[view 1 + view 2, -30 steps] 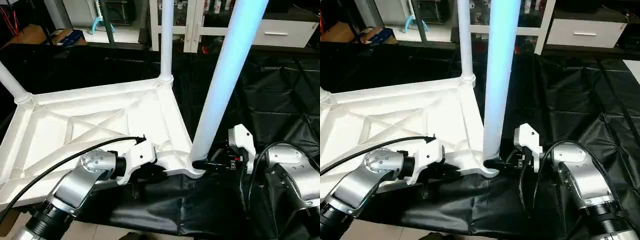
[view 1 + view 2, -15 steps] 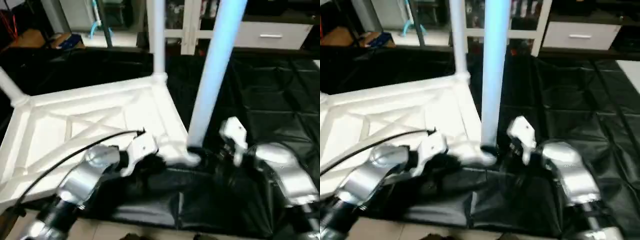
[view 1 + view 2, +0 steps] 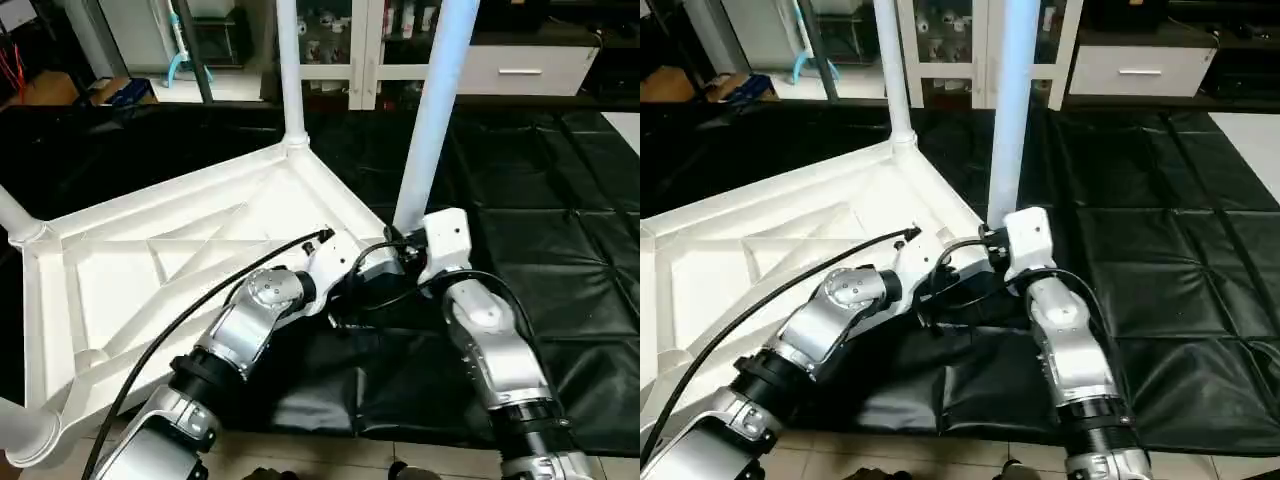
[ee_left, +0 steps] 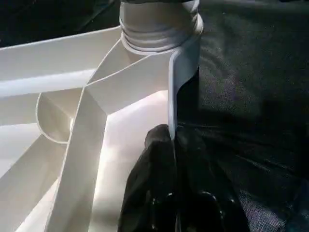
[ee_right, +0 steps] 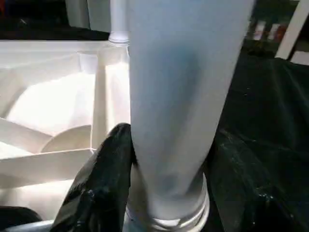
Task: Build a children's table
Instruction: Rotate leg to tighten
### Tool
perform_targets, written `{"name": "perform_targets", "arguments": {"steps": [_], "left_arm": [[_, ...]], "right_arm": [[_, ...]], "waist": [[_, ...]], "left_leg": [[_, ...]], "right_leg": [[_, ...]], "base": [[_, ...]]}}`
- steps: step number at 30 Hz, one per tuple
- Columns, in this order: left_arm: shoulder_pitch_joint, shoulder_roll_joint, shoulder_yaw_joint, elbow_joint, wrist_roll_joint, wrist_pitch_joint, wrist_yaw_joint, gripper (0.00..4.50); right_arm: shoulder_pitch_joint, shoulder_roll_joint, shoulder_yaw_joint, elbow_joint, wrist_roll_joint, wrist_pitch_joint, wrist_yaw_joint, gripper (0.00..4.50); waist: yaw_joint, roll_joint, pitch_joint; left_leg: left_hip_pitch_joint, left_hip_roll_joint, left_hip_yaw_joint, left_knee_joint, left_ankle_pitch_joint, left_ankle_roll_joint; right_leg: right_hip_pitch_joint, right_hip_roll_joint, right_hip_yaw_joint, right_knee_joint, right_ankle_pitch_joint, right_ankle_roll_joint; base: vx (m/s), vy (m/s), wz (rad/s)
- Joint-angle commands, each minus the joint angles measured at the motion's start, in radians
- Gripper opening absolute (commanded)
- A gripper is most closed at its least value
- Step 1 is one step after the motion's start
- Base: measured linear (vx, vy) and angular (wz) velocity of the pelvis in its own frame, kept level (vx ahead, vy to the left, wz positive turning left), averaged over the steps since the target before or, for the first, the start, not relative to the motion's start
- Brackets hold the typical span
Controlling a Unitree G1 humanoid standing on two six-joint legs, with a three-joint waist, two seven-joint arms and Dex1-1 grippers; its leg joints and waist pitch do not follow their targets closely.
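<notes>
Between right gripper [image 5: 169,193] fingers: leg [image 5: 181,96].

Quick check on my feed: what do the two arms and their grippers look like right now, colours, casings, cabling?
Both forearms are silver metal with black ribbed cuffs nearer the elbow. The left arm has a rounded, perforated silver joint cap and a white wrist casing, with a thick black cable arcing over it. The right arm carries a boxy white wrist housing and thin looping black cables. Fingers are glossy black.
</notes>
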Motion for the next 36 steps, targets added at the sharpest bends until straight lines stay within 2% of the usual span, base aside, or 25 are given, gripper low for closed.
{"name": "perform_targets", "arguments": {"steps": [1,2,3,4,5,7,8,9,10,11,12,13,14,16,17,20,21,22,23,25,26,29,30,32,36], "left_arm": [[-0.011,0.008,0.025,0.013,0.01,-0.046,0.058,0.0],[-0.002,0.017,0.018,0.006,0.01,-0.052,0.038,0.0],[0.01,0.028,0.01,-0.003,0.01,-0.056,0.014,0.0],[0.018,0.036,0.006,-0.01,0.009,-0.056,-0.002,0.0],[0.03,0.045,0.002,-0.016,0.008,-0.062,-0.024,0.0],[0.05,0.065,-0.011,-0.034,0.001,-0.077,-0.075,0.0],[0.071,0.086,-0.028,-0.058,-0.009,-0.092,-0.133,0.0],[0.099,0.12,-0.056,-0.095,-0.017,-0.103,-0.202,0.0],[0.126,0.153,-0.081,-0.131,-0.027,-0.11,-0.263,0.0],[0.149,0.179,-0.096,-0.162,-0.039,-0.109,-0.308,0.0],[0.157,0.187,-0.1,-0.173,-0.045,-0.107,-0.322,0.0],[0.188,0.221,-0.111,-0.22,-0.071,-0.095,-0.375,0.0],[0.202,0.236,-0.113,-0.243,-0.084,-0.087,-0.396,0.0],[0.219,0.259,-0.114,-0.273,-0.098,-0.075,-0.421,0.0],[0.234,0.279,-0.109,-0.299,-0.109,-0.065,-0.443,0.0],[0.25,0.296,-0.1,-0.325,-0.123,-0.055,-0.466,0.0],[0.263,0.308,-0.092,-0.347,-0.13,-0.053,-0.481,0.0],[0.264,0.308,-0.091,-0.348,-0.131,-0.053,-0.482,0.0],[0.269,0.313,-0.088,-0.359,-0.135,-0.05,-0.485,0.0],[0.269,0.314,-0.087,-0.362,-0.136,-0.048,-0.484,0.0],[0.269,0.315,-0.087,-0.365,-0.136,-0.045,-0.48,0.0],[0.266,0.314,-0.085,-0.365,-0.13,-0.041,-0.467,0.0],[0.266,0.314,-0.084,-0.366,-0.131,-0.04,-0.466,0.0],[0.269,0.316,-0.084,-0.374,-0.134,-0.034,-0.467,0.0],[0.272,0.317,-0.083,-0.379,-0.134,-0.03,-0.466,0.0]], "right_arm": [[0.036,0.018,0.069,-0.03,0.038,-0.032,0.112,2.59],[0.04,0.01,0.071,-0.045,0.042,-0.039,0.126,2.69],[0.044,0.003,0.066,-0.06,0.056,-0.04,0.137,2.69],[0.046,-0.004,0.061,-0.069,0.068,-0.035,0.148,2.81],[0.047,-0.016,0.056,-0.076,0.071,-0.038,0.157,2.93],[0.044,-0.039,0.05,-0.081,0.077,-0.047,0.184,3.04],[0.04,-0.061,0.044,-0.084,0.085,-0.054,0.218,3.08],[0.037,-0.097,0.049,-0.094,0.105,-0.039,0.286,3.08],[0.035,-0.136,0.057,-0.102,0.118,-0.031,0.353,3.08],[0.035,-0.175,0.07,-0.113,0.127,-0.023,0.418,3.36],[0.036,-0.19,0.074,-0.119,0.13,-0.02,0.445,3.36],[0.046,-0.261,0.094,-0.148,0.144,-0.018,0.559,3.36],[0.053,-0.297,0.103,-0.166,0.155,-0.016,0.617,3.36],[0.074,-0.365,0.121,-0.202,0.177,-0.025,0.723,3.36],[0.099,-0.436,0.139,-0.229,0.191,-0.043,0.825,3.36],[0.118,-0.491,0.149,-0.239,0.201,-0.059,0.899,3.36],[0.118,-0.506,0.146,-0.235,0.225,-0.054,0.939,3.36],[0.118,-0.507,0.145,-0.234,0.227,-0.053,0.941,3.36],[0.115,-0.513,0.15,-0.235,0.237,-0.055,0.967,3.36],[0.114,-0.513,0.154,-0.238,0.241,-0.054,0.977,3.36],[0.113,-0.514,0.157,-0.24,0.246,-0.053,0.986,3.36],[0.108,-0.522,0.166,-0.239,0.253,-0.056,1.003,3.36],[0.105,-0.523,0.166,-0.236,0.253,-0.058,1.005,3.36],[0.097,-0.524,0.162,-0.22,0.251,-0.066,1.015,3.36],[0.093,-0.526,0.156,-0.206,0.252,-0.068,1.024,3.21]], "waist": [[-0.008,-0.015,-0.044],[-0.008,-0.017,-0.045],[-0.011,-0.02,-0.048],[-0.011,-0.019,-0.05],[-0.01,-0.023,-0.061],[-0.007,-0.026,-0.059],[-0.006,-0.027,-0.058],[-0.008,-0.026,-0.058],[-0.005,-0.024,-0.064],[-0.004,-0.018,-0.062],[-0.003,-0.019,-0.06],[0.003,-0.018,-0.064],[0.009,-0.022,-0.066],[0.02,-0.021,-0.064],[0.037,-0.022,-0.07],[0.049,-0.021,-0.077],[0.049,-0.029,-0.083],[0.05,-0.031,-0.084],[0.051,-0.033,-0.082],[0.051,-0.033,-0.076],[0.049,-0.038,-0.074],[0.046,-0.04,-0.068],[0.046,-0.04,-0.068],[0.042,-0.039,-0.067],[0.039,-0.041,-0.068]], "left_leg": [[0.048,0.087,-0.074,-0.112,-0.602,-0.059],[0.042,0.087,-0.071,-0.111,-0.576,-0.05],[0.026,0.089,-0.075,-0.113,-0.533,-0.036],[0.018,0.091,-0.077,-0.115,-0.499,-0.028],[0.01,0.094,-0.072,-0.107,-0.392,0.002],[0.013,0.093,-0.061,-0.101,-0.342,0.036],[0.013,0.093,-0.061,-0.099,-0.342,0.046],[0.003,0.096,-0.065,-0.099,-0.323,0.055],[0.002,0.097,-0.068,-0.098,-0.306,0.061],[0.007,0.103,-0.065,-0.1,-0.297,0.069],[0.013,0.104,-0.06,-0.1,-0.303,0.07],[0.027,0.102,-0.053,-0.095,-0.309,0.068],[0.032,0.104,-0.051,-0.093,-0.3,0.071],[0.037,0.105,-0.041,-0.088,-0.261,0.089],[0.048,0.108,-0.036,-0.082,-0.219,0.099],[0.031,0.107,-0.036,-0.073,-0.098,0.137],[0.024,0.105,-0.038,-0.067,-0.063,0.157],[0.021,0.106,-0.04,-0.065,-0.048,0.168],[0.019,0.106,-0.039,-0.063,-0.053,0.187],[0.017,0.108,-0.041,-0.067,-0.097,0.176],[0.018,0.108,-0.042,-0.07,-0.132,0.158],[0.022,0.108,-0.047,-0.078,-0.219,0.105],[0.022,0.108,-0.047,-0.078,-0.219,0.105],[0.027,0.107,-0.048,-0.081,-0.262,0.069],[0.021,0.106,-0.05,-0.082,-0.254,0.067]], "right_leg": [[-0.013,-0.05,0.016,-0.078,-0.501,-0.106],[-0.009,-0.053,0.019,-0.075,-0.485,-0.113],[0.005,-0.058,0.02,-0.067,-0.462,-0.124],[0.012,-0.061,0.021,-0.061,-0.436,-0.133],[0.016,-0.065,0.026,-0.052,-0.333,-0.169],[0.009,-0.063,0.028,-0.055,-0.311,-0.197],[0.01,-0.065,0.027,-0.057,-0.331,-0.2],[0.019,-0.07,0.028,-0.053,-0.348,-0.201],[0.026,-0.071,0.025,-0.048,-0.331,-0.203],[0.021,-0.064,0.022,-0.043,-0.292,-0.219],[0.014,-0.06,0.024,-0.045,-0.283,-0.224],[0.007,-0.056,0.025,-0.043,-0.257,-0.237],[0.009,-0.056,0.026,-0.041,-0.233,-0.241],[0.002,-0.052,0.032,-0.036,-0.177,-0.258],[0.004,-0.05,0.032,-0.025,-0.12,-0.269],[0.018,-0.05,0.027,-0.002,0.004,-0.29],[0.026,-0.055,0.026,0.005,0.046,-0.301],[0.029,-0.059,0.026,0.008,0.059,-0.306],[0.027,-0.06,0.025,0.003,0.02,-0.306],[0.026,-0.061,0.025,-0.005,-0.076,-0.298],[0.025,-0.06,0.026,-0.011,-0.139,-0.289],[0.021,-0.059,0.029,-0.022,-0.27,-0.261],[0.021,-0.059,0.029,-0.022,-0.27,-0.261],[0.016,-0.058,0.031,-0.028,-0.321,-0.24],[0.02,-0.058,0.031,-0.026,-0.304,-0.237]], "base": [[0.0,0.0,0.0],[0.0,0.0,0.0],[0.0,0.0,0.0],[0.0,0.0,0.0],[0.0,0.0,0.0],[0.0,0.0,0.0],[0.0,0.0,0.0],[0.0,0.0,0.0],[0.0,0.0,0.0],[0.0,0.0,0.0],[0.057,-0.013,0.04],[0.057,-0.013,0.04],[0.063,-0.016,0.16],[0.068,-0.019,0.2],[0.079,-0.018,0.23],[0.079,-0.007,0.11],[0.0,0.0,0.0],[0.0,0.0,0.0],[0.0,0.0,0.0],[0.0,0.0,0.0],[0.0,0.0,0.0],[0.0,0.0,0.0],[0.0,0.0,0.0],[0.0,0.0,0.0],[0.0,0.0,0.0]]}}
